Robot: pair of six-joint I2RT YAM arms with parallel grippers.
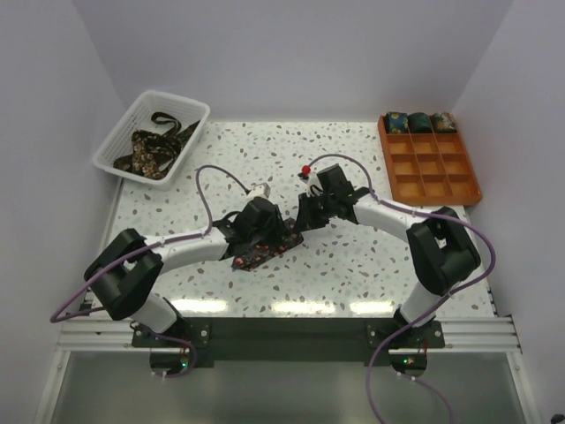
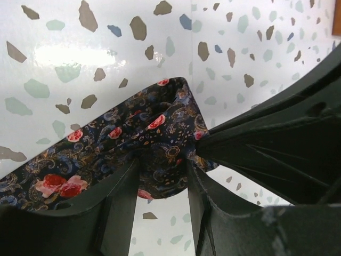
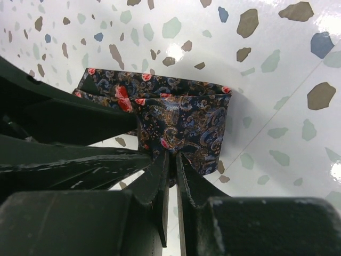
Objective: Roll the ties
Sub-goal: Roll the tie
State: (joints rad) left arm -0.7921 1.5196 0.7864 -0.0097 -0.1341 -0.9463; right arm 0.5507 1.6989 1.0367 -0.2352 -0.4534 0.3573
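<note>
The white speckled terrazzo bench (image 1: 353, 265) carries everything. At its far left corner stands a white mesh plastic basket (image 1: 113, 141) with loose dark patterned ties (image 1: 154, 146) heaped inside, judging by the task as stock waiting to be rolled. At the far right lies an orange gridded tray (image 1: 433, 168) with three compact rolled ties (image 1: 419, 121) in its top row, one to a compartment, so most of the job looks to be ahead.

Both arms reach inward and meet at mid-bench over a dark paisley-print fabric necktie with red flowers (image 1: 263, 252). It lies flat on the surface, with one end turned over into a short fold.

The right end effector (image 3: 170, 157) is pinched nearly closed on the fabric of that fold, probably to anchor the start of the roll so it cannot spring open. The left end effector (image 2: 162, 170) stands partly apart, its two fingers (image 2: 125, 197) straddling the folded end from the opposite side. It appears to cradle rather than squeeze, likely so that it can take a fresh hold for the next turn.
</note>
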